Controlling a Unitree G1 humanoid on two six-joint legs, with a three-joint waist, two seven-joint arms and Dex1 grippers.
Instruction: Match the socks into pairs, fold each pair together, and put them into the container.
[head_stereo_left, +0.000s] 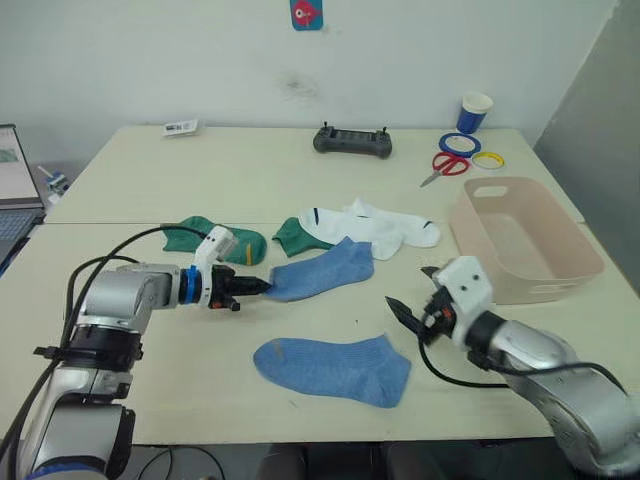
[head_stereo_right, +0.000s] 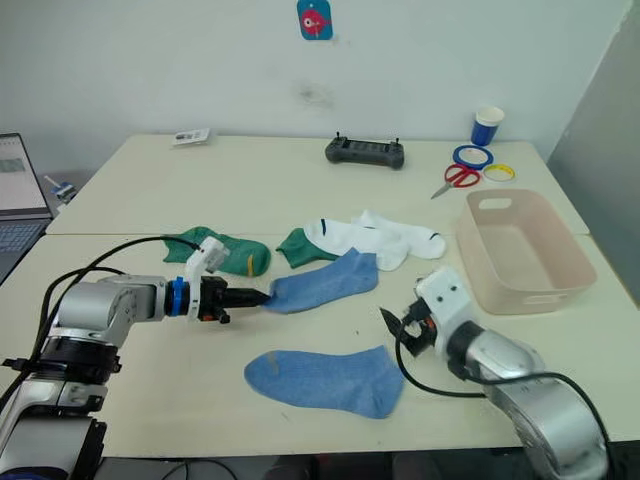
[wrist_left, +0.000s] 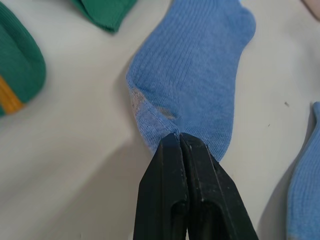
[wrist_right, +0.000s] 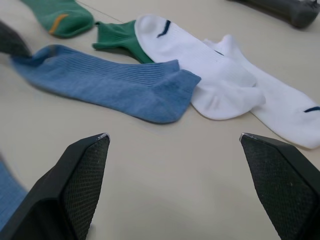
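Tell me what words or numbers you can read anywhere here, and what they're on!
None can be read.
Small white label at the table's far edge: dark print, too small to read.
Red and blue sticker on the wall: a picture, no legible words.
Laptop screen: too blurred.

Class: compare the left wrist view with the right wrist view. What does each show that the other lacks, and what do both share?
Left wrist view alone: both fingers of the left gripper shut on the blue sock's end. Right wrist view alone: the right gripper open over bare table, two white socks and a dark controller. Both: the gripped blue sock, green socks and the second blue sock.
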